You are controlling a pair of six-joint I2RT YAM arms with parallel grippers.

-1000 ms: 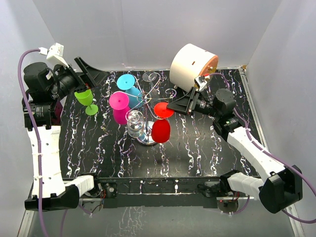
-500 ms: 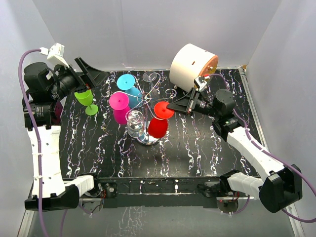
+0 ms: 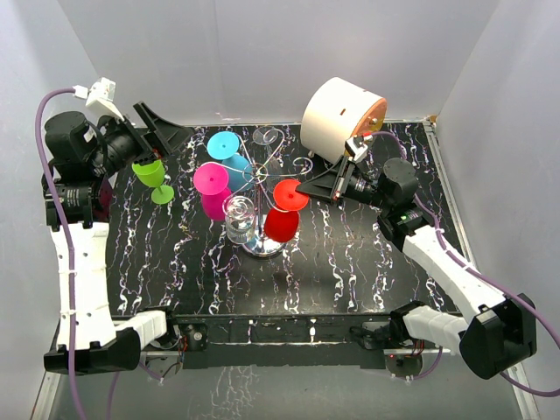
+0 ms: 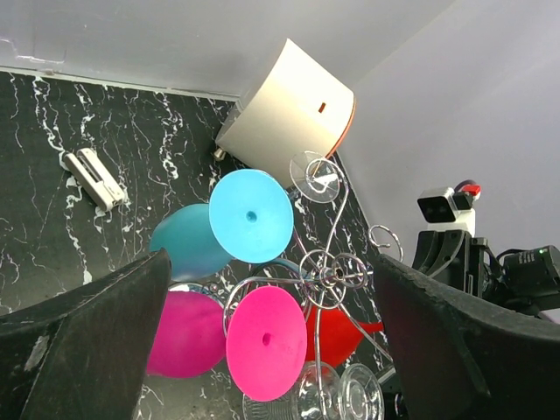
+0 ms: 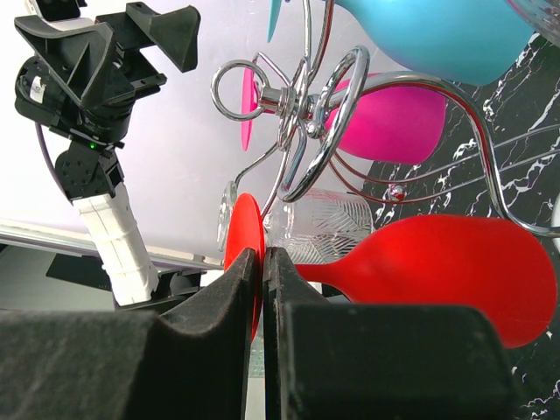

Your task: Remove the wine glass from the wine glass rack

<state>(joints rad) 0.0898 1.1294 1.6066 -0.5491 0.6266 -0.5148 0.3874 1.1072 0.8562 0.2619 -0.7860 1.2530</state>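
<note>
While the red wine glass hangs bowl-down from a scroll arm of the wine glass rack, the task is not yet done: the glass is gripped but not lifted clear.

- Location: red glass on the rack's right side, its flat foot up by the wire arm and its bowl low, near the mirror base. In the right wrist view the stem runs sideways, the bowl to the right.
- Right fingers: closed almost fully, pinching the thin edge of the red foot disc between them. The grip looks narrow, on the rim only.
- Remaining, as I judge it: slide the foot out along the wire arm, carry the glass away from the rack, set it down.
- Cyan, magenta and clear glasses also hang on the rack.
- A green glass appears to stand off the rack at the left of the desk.
- Left fingers: spread wide, holding nothing, raised above the green glass and aimed at the rack.
</note>
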